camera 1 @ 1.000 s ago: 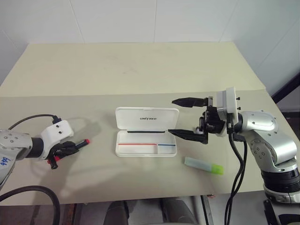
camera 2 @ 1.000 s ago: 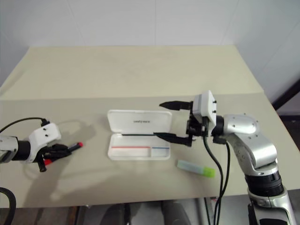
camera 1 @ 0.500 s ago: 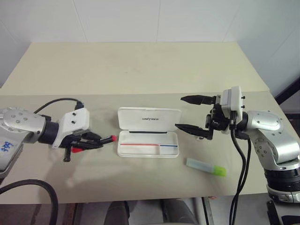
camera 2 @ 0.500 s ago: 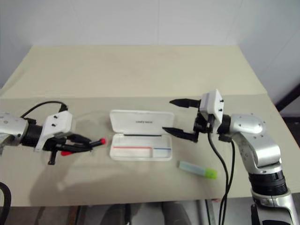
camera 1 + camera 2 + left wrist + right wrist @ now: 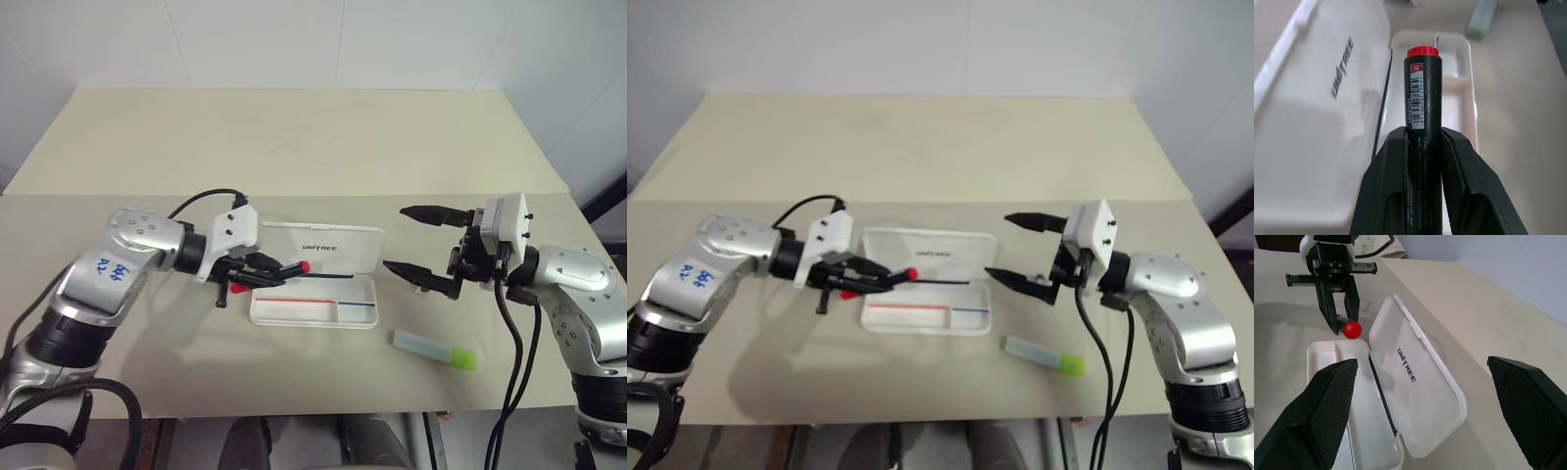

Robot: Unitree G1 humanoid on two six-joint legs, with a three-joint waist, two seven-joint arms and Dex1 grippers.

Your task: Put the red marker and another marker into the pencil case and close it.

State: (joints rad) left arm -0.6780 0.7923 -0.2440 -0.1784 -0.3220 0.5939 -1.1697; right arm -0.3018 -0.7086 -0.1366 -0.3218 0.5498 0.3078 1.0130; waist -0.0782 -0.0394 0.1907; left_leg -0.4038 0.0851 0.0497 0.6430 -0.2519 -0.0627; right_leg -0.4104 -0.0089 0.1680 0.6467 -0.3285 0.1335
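One black-barrelled, red-capped marker sat pinched in the left gripper, poised over the open white plastic case's nine-o'clock end. Right gripper hung spread at three o'clock. Released tilted, it might catch the rim and roll onto the bench.

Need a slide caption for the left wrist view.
Left pincer holds black red-capped marker above open white plastic case.

Pale beige surface; open white pencil case near its front, mint-and-lime highlighter lying just beside.
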